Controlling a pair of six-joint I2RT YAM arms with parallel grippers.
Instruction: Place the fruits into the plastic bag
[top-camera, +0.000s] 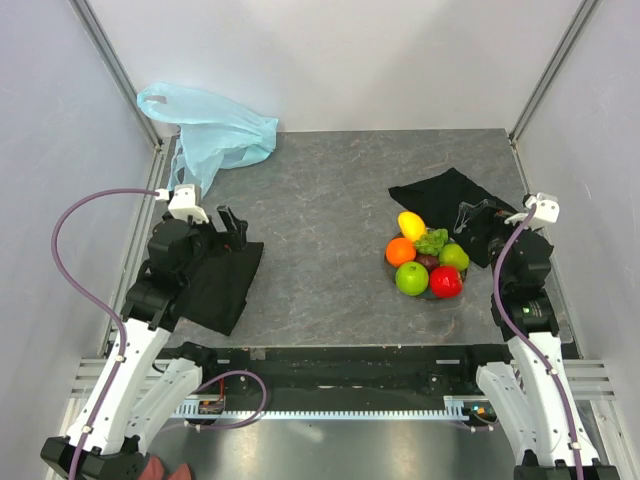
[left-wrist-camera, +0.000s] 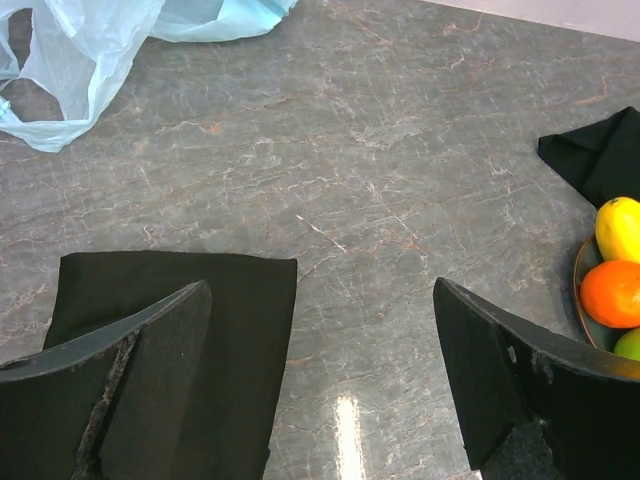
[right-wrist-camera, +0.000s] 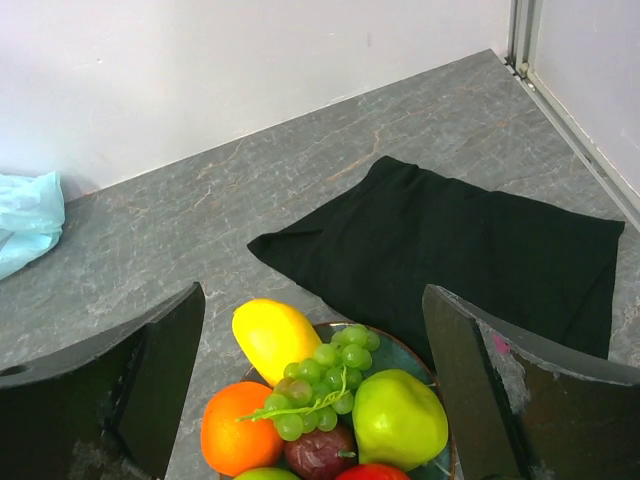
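The fruits lie heaped on a grey-blue plate (top-camera: 437, 297) at the right: a yellow oblong one (top-camera: 411, 225), an orange (top-camera: 400, 251), a green grape bunch (top-camera: 432, 240), a green apple (top-camera: 411, 278), a red apple (top-camera: 446, 282) and a dark purple one (right-wrist-camera: 320, 452). The plastic bag (top-camera: 210, 130), light blue and crumpled, lies at the far left corner. My right gripper (right-wrist-camera: 314, 295) hangs open high above the table, beside the plate, holding nothing. Over the table's left side my left gripper (left-wrist-camera: 322, 300) is open and empty, well short of the bag (left-wrist-camera: 90, 60).
One black cloth (top-camera: 225, 285) lies under the left arm, another black cloth (right-wrist-camera: 450, 250) behind the plate at the right. White walls with metal corner posts (top-camera: 115, 70) close in the grey marbled table (top-camera: 320, 200).
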